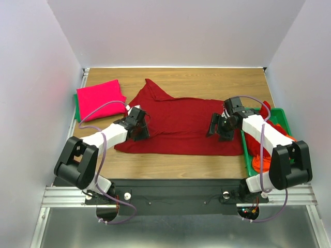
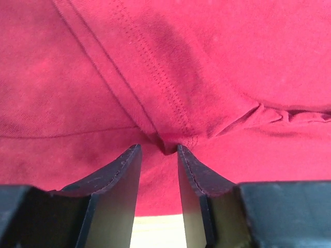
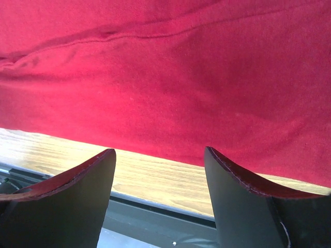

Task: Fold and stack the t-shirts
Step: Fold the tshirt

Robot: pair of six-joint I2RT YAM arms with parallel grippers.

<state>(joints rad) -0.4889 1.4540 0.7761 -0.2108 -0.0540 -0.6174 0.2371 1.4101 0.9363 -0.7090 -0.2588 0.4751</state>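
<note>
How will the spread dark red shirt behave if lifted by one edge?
Probably floppy: the dark red shirt lies flat and creased, puckering where the jaws of the left gripper are closing on it. Lifted at one edge, the rest should hang and drag. A push would likely bunch it rather than slide it whole.

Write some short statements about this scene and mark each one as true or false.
1. The dark red t-shirt lies spread out on the table. True.
2. The pink t-shirt lies unfolded in the middle. False: it is folded, at the far left.
3. The right hand is wide open. True.
4. The green tray is empty. False: it holds orange and red garments.
5. The left hand grips the pink t-shirt. False: it is closing on the dark red t-shirt.
</note>
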